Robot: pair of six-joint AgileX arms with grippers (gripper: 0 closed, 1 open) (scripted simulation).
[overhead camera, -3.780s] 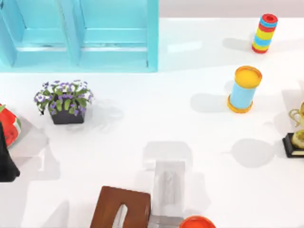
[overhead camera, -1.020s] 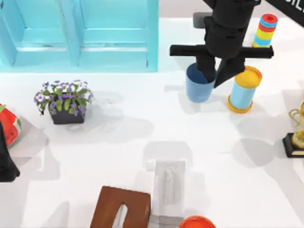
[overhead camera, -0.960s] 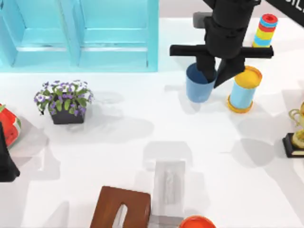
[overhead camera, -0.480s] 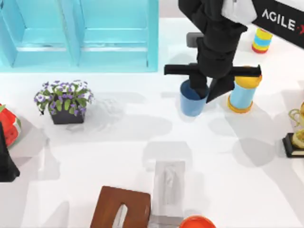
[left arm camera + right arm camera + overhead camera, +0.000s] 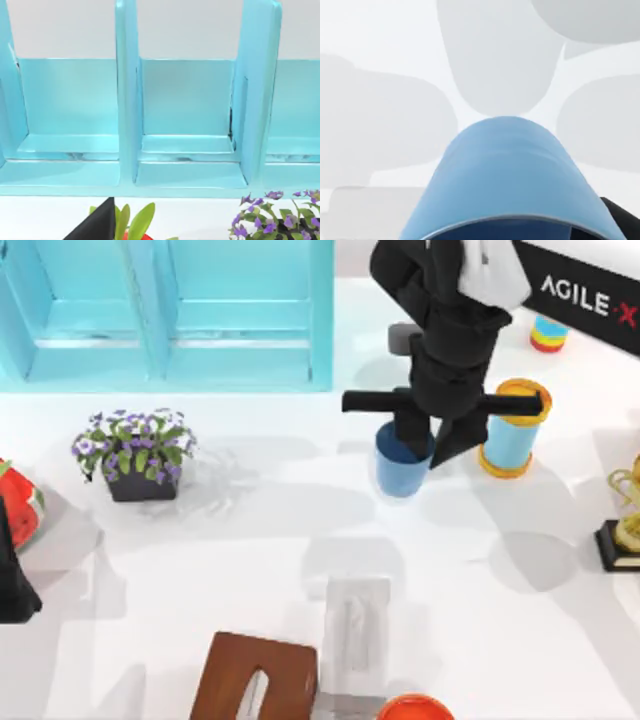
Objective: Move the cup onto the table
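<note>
The right gripper (image 5: 428, 443) grips the blue cup (image 5: 402, 468) by its rim, one finger inside, over the white table (image 5: 250, 540) just left of the yellow-ended cylinder (image 5: 512, 430). Lowering and release appear left. The left arm sits parked at the left edge.
</note>
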